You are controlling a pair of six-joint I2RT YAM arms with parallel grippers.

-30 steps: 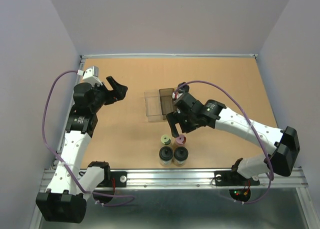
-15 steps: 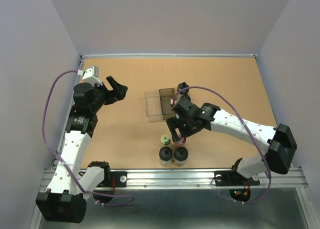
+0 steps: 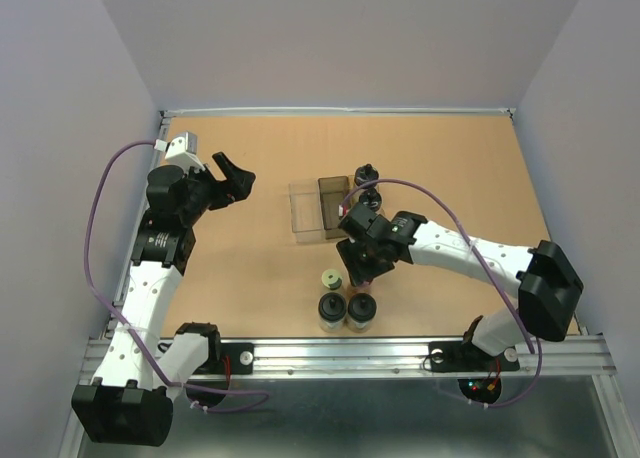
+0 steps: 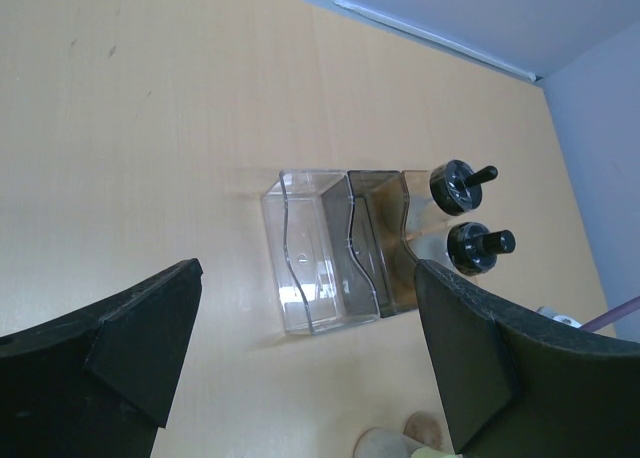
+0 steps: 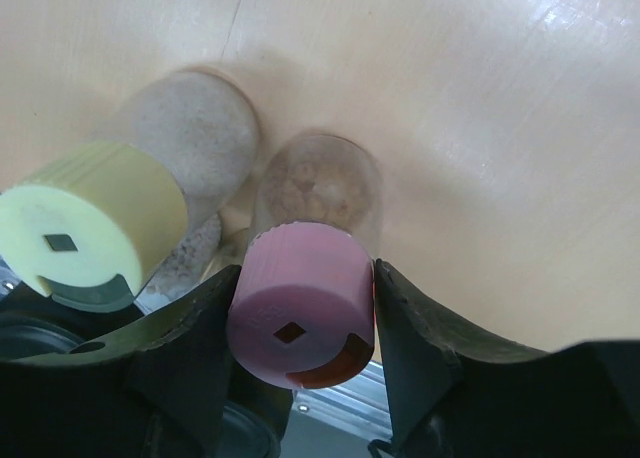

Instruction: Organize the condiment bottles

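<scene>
In the right wrist view my right gripper [image 5: 302,303] is shut on the pink cap of a condiment bottle [image 5: 300,298], with both fingers pressed against the cap's sides. This bottle stands on the table beside the yellow-green-capped one [image 5: 92,223]. From above, the right gripper [image 3: 358,270] covers the pink bottle. The yellow-green bottle [image 3: 330,279] sits to its left, and two black-capped bottles [image 3: 331,308] [image 3: 361,310] stand in front. Two more black-capped bottles [image 3: 366,171] [image 3: 367,193] stand at the rack's right end. My left gripper [image 3: 235,173] hangs open and empty at the far left.
The clear brownish three-compartment rack [image 3: 318,209] lies mid-table; the left wrist view shows two of its compartments [image 4: 335,253] with nothing inside. The metal rail [image 3: 350,355] runs along the near edge, just in front of the front bottles. Walls close in the table's left, back and right sides.
My right gripper has moved left and down over the pink-capped bottle, and its jaws have shut on the cap. The left arm has not moved.
</scene>
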